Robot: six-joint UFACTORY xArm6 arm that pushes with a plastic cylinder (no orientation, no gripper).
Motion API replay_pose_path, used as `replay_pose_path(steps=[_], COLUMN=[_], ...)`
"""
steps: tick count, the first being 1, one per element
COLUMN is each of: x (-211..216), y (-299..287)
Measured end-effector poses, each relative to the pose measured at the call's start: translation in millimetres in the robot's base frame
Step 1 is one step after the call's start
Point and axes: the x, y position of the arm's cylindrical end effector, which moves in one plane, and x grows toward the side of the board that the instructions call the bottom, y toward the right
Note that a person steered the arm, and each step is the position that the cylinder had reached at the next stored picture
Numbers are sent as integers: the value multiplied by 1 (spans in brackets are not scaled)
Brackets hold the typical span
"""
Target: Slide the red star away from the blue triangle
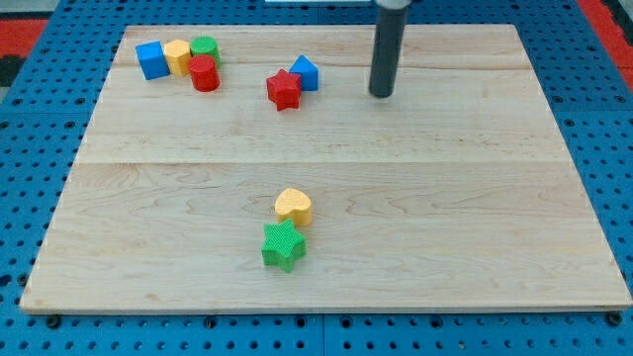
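The red star (284, 89) lies near the view's top, left of centre, on the wooden board (445, 198). The blue triangle (305, 73) touches it on its upper right side. My tip (381, 95) is at the end of the dark rod, to the right of both blocks, with a clear gap between it and the blue triangle. It touches no block.
A cluster sits at the view's top left: a blue cube (152, 59), a yellow block (177, 55), a green cylinder (205, 47) and a red cylinder (205, 74). A yellow heart (293, 206) and a green star (283, 245) touch below the centre.
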Motion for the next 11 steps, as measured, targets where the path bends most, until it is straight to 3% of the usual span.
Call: replay_pose_path(steps=[2, 4, 5, 6, 7, 10, 11], x=[-8, -17, -22, 13, -1, -21, -21], y=[-137, -178, -180, -84, -2, -179, -179])
